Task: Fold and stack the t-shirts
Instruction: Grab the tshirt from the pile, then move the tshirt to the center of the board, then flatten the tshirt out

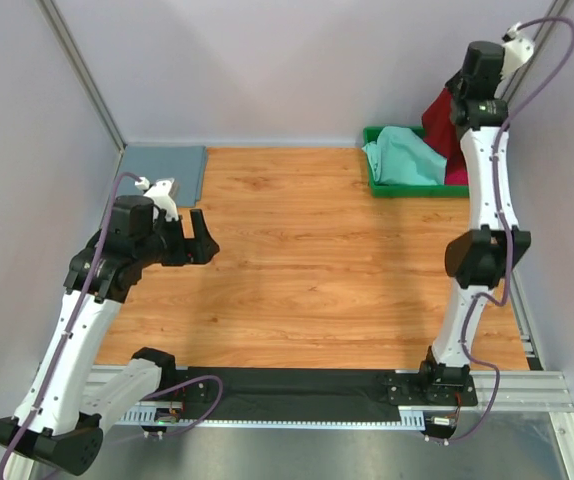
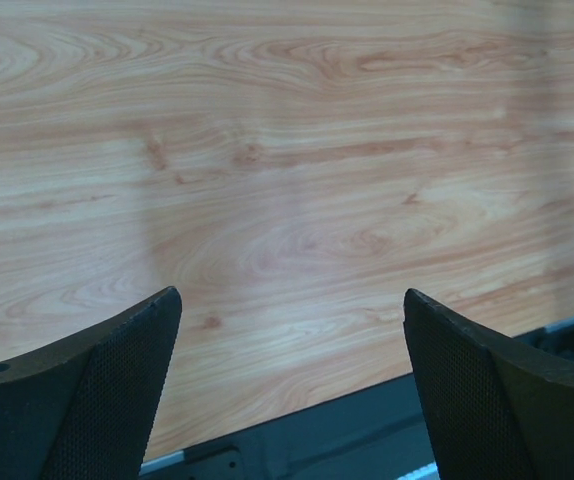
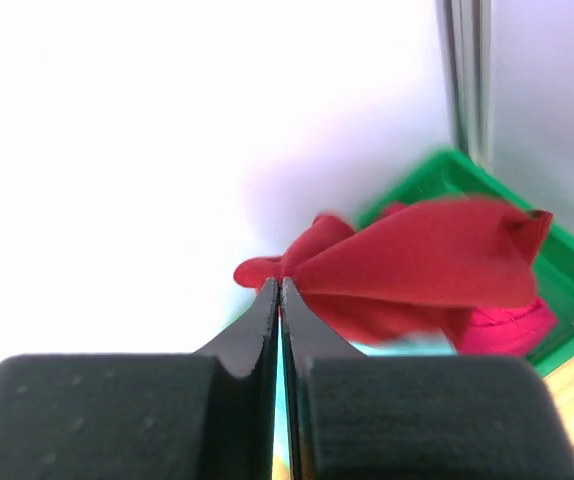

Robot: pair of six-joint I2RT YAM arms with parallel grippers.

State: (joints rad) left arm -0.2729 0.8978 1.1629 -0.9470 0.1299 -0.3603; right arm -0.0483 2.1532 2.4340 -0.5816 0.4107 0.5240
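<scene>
Far right, above the tray (image 1: 417, 190): right gripper (image 3: 280, 292) clenched on an edge of the dark red shirt (image 3: 417, 265), jaws pressed together, cloth fanning out past the tips. Shirt is held up in the air, its lower part reaching down toward the tray. Mint shirt (image 1: 402, 155) crumpled in the tray's left half. Pink shirt (image 3: 512, 330) in the tray, under the red one. Grey shirt (image 1: 162, 170) lies folded flat at the far left corner of the table (image 1: 317, 270). Left gripper (image 1: 195, 238) released, jaws wide apart, over wood left of centre, just near of the grey shirt.
</scene>
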